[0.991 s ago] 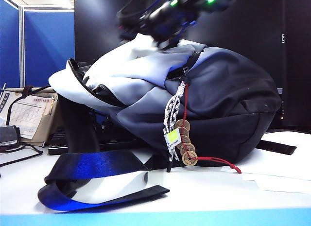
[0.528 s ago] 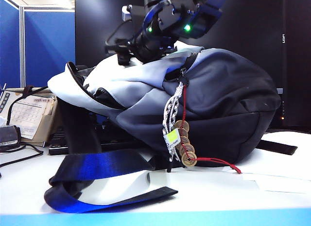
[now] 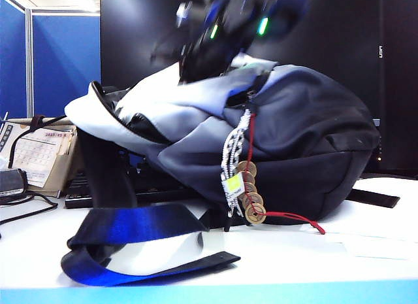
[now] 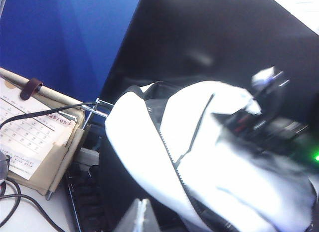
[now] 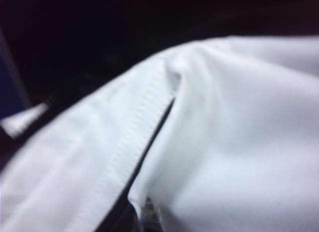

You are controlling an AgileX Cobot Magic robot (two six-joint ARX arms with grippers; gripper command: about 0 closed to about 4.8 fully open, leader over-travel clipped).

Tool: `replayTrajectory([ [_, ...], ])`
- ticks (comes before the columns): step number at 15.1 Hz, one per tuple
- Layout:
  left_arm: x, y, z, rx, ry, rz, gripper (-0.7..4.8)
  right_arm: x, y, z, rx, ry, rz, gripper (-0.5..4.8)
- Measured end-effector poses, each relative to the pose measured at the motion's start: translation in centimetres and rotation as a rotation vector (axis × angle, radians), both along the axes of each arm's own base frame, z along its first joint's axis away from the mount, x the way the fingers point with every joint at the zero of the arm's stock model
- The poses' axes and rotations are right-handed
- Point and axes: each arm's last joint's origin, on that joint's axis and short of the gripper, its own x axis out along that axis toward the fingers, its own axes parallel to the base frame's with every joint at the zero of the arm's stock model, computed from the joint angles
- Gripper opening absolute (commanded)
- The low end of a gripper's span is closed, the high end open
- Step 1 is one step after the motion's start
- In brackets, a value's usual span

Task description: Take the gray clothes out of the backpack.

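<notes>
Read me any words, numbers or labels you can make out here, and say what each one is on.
Desk calendar: "23/05", its first digits behind a cable; its grid numbers are too small.
Yellow tag on the backpack: print too blurred.
White vertical mark on the dark screen: too small.

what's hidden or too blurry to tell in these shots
- Dark gray clothes: in no view; the pale-panelled navy backpack may hide them.
- Right gripper: motion-blurred in the exterior view; its fingertips are dark and blurred at the right wrist view's bottom edge, so any grip is unclear.
- Left gripper: cut off by the left wrist view's edge.
</notes>
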Motion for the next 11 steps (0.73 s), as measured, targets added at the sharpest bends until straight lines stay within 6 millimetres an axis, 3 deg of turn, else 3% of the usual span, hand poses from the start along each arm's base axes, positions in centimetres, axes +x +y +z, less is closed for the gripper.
replayTrajectory([
  [3,-0.1,0.1,0.3,-0.009,-0.03,0.019,-0.05,-3.3,-2.5,7.1,0.055,-0.067,0.075,-0.01],
  [5,-0.4,0.1,1.3,-0.024,-0.14,0.037,-0.05,-5.0,-4.8,10.4,0.06,-0.073,0.094,-0.01],
  [8,-0.7,0.0,1.9,-0.052,-0.193,-0.01,-0.05,-6.8,-9.9,13.0,0.012,0.033,0.11,-0.01],
  [11,-0.9,-0.4,2.4,-0.04,-0.187,-0.16,-0.05,-8.3,-14.8,13.8,-0.04,0.16,0.111,-0.01],
])
